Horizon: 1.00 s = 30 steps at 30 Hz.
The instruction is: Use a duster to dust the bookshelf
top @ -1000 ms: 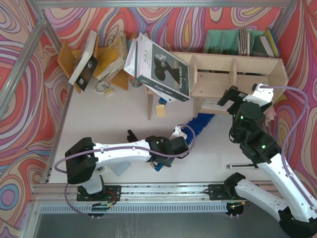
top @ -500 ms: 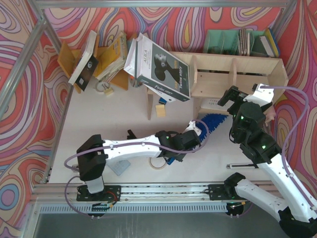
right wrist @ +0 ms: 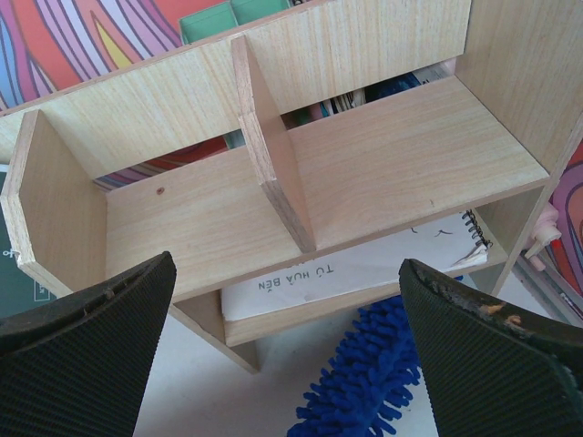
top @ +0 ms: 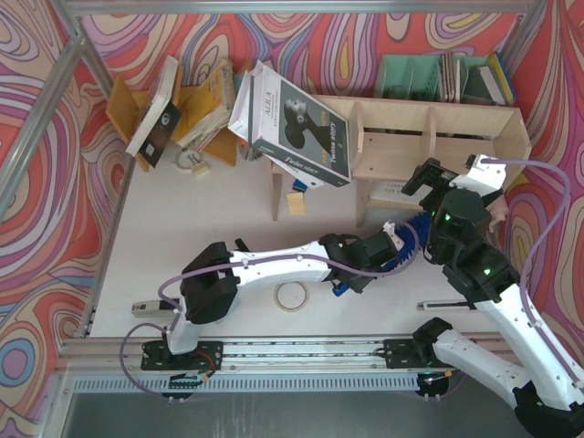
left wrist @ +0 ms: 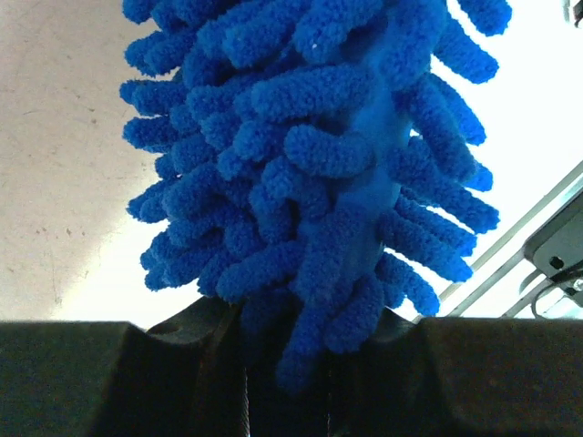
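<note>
The duster (top: pixel 411 228) is a fluffy bright-blue head that fills the left wrist view (left wrist: pixel 310 164). My left gripper (top: pixel 381 248) (left wrist: pixel 287 341) is shut on its base, and the left arm reaches far to the right. The fluffy head lies low over the table, just in front of the pale plywood bookshelf (top: pixel 438 137), near its lower shelf. My right gripper (top: pixel 422 179) (right wrist: pixel 287 273) hovers open before the bookshelf (right wrist: pixel 383 155), nothing between its fingers. In the right wrist view the duster (right wrist: pixel 364 387) shows below the lower shelf.
A white spiral booklet (right wrist: pixel 364 269) lies on the lower shelf. A big black-and-white book (top: pixel 297 128) leans on the bookshelf's left end. An orange book rack (top: pixel 137 105) stands at back left, a teal organiser (top: pixel 415 78) behind. A tape roll (top: pixel 292 296) lies near the front.
My left arm has swung the duster to the right, from the table's middle to the bookshelf's front. The tape roll has come into view. The right arm has stayed still.
</note>
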Available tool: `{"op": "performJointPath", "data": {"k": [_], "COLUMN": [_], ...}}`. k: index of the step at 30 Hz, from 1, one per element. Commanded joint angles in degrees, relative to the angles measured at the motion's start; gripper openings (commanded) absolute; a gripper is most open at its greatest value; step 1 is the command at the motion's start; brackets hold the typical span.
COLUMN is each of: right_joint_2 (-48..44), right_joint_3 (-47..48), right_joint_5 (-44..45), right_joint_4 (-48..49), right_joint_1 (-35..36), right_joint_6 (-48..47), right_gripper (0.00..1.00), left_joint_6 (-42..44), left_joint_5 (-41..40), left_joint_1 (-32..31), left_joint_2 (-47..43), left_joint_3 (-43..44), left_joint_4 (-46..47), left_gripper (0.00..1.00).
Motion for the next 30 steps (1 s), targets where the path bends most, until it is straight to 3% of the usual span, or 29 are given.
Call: {"op": "performJointPath", "data": {"k": [1, 5, 14, 26, 30], "right_joint_2": [-0.3, -0.1, 0.5, 0.0, 0.2], "right_joint_3": [0.6, 0.4, 0.0, -0.1, -0.2], "right_joint_5": [1.4, 1.6, 1.5, 1.7, 1.3], "right_joint_4": [0.3, 0.8, 1.4, 1.2, 1.0], "right_joint_1": [0.0, 0.0, 0.0, 0.1, 0.0], "right_joint_6": [-0.8, -1.2, -1.2, -1.2, -0.8], "right_gripper": [0.99, 0.99, 0.99, 0.99, 0.99], "left_joint_6": [3.1, 4.4, 4.3, 4.6, 3.7], "left_joint_5": [2.4, 3.3, 2.1, -2.8, -4.0], "left_joint_1": [-0.3, -0.5, -0.5, -4.7, -3.9], "left_joint_2": [2.0, 4.5, 3.3, -9.1, -9.2], "left_joint_3": [3.1, 5.1, -0.2, -4.5, -6.1], "left_joint_4": [1.2, -4.0, -5.7, -1.3, -1.1], "left_gripper": [0.00, 0.00, 0.00, 0.00, 0.00]}}
